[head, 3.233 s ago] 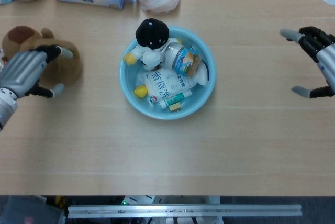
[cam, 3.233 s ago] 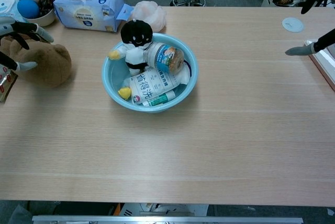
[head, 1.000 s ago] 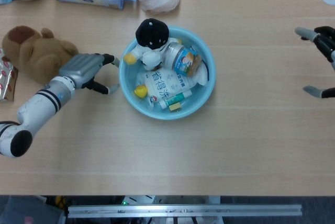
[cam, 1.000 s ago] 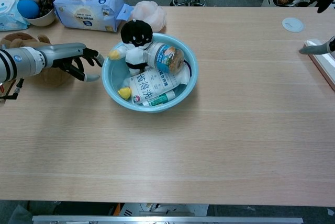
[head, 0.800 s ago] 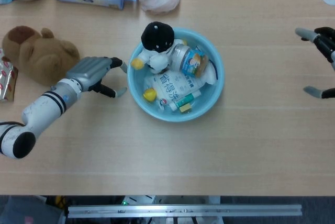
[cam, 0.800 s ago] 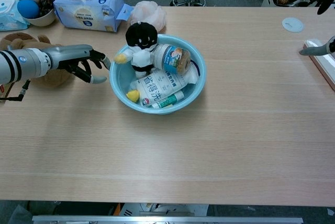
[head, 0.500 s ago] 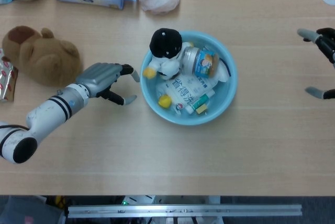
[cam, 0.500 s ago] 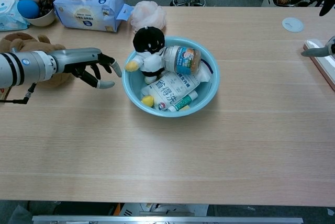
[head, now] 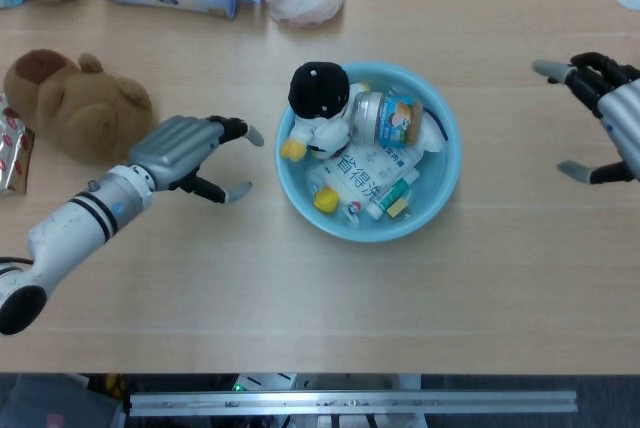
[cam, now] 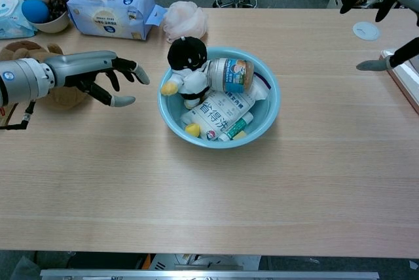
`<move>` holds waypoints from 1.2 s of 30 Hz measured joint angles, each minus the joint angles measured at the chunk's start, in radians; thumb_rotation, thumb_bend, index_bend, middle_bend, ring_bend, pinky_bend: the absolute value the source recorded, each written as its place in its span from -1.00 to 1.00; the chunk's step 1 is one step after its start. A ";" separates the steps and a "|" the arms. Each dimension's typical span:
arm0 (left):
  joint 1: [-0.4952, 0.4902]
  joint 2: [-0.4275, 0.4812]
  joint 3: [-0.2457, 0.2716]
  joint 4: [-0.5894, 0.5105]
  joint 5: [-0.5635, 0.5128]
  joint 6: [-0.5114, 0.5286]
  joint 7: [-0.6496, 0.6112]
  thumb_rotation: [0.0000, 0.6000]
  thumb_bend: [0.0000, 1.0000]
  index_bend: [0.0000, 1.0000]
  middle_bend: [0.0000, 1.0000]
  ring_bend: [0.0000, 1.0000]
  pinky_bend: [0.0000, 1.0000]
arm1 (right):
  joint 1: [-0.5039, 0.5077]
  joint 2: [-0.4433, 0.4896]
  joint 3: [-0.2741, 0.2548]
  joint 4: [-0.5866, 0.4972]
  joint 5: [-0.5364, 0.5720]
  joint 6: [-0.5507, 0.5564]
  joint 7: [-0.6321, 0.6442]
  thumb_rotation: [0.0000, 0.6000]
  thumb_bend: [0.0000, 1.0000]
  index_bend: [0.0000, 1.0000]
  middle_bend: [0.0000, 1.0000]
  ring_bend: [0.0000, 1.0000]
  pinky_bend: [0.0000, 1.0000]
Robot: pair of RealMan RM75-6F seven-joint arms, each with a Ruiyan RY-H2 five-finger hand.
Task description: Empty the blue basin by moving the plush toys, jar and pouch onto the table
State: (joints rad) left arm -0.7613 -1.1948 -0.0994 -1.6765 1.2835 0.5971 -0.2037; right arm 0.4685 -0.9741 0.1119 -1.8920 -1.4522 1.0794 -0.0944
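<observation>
Head view, from above: the blue basin [head: 440,188] sits mid-worktop [head: 320,298], holding a black-headed plush toy [head: 318,98] at its left rim, a jar [head: 392,120] lying on its side, and a printed pouch [head: 362,170]. Chest view, from the front: the toy's face and the floor beyond the worktop's far edge show; the brown plush toy [cam: 59,93] is largely hidden behind the left arm. The left hand [head: 190,156] lies low, just left of the basin and apart from it, fingers spread, holding nothing. The right hand [head: 610,113] hangs near the right edge, well apart from the basin, fingers spread and empty.
</observation>
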 measured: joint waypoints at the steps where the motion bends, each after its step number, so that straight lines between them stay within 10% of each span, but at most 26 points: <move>1: 0.013 0.011 0.004 -0.006 0.002 0.035 0.026 0.26 -0.34 -0.56 -0.58 -0.60 -0.36 | 0.014 -0.006 0.006 -0.003 0.014 -0.018 -0.019 1.00 -0.80 -0.66 -0.39 -0.64 -0.26; 15: 0.210 0.173 0.082 -0.156 0.069 0.387 0.251 0.31 -0.34 -0.56 -0.57 -0.60 -0.37 | 0.217 -0.181 0.059 -0.002 0.343 -0.177 -0.374 1.00 -0.89 -0.66 -0.39 -0.64 -0.25; 36: 0.284 0.247 0.145 -0.190 0.187 0.435 0.243 0.33 -0.34 -0.56 -0.57 -0.61 -0.39 | 0.470 -0.556 0.052 0.201 0.804 -0.075 -0.720 1.00 -0.92 -0.66 -0.39 -0.62 -0.23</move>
State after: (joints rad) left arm -0.4777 -0.9483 0.0452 -1.8669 1.4704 1.0318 0.0397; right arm 0.9387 -1.5300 0.1636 -1.6913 -0.6486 1.0042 -0.8145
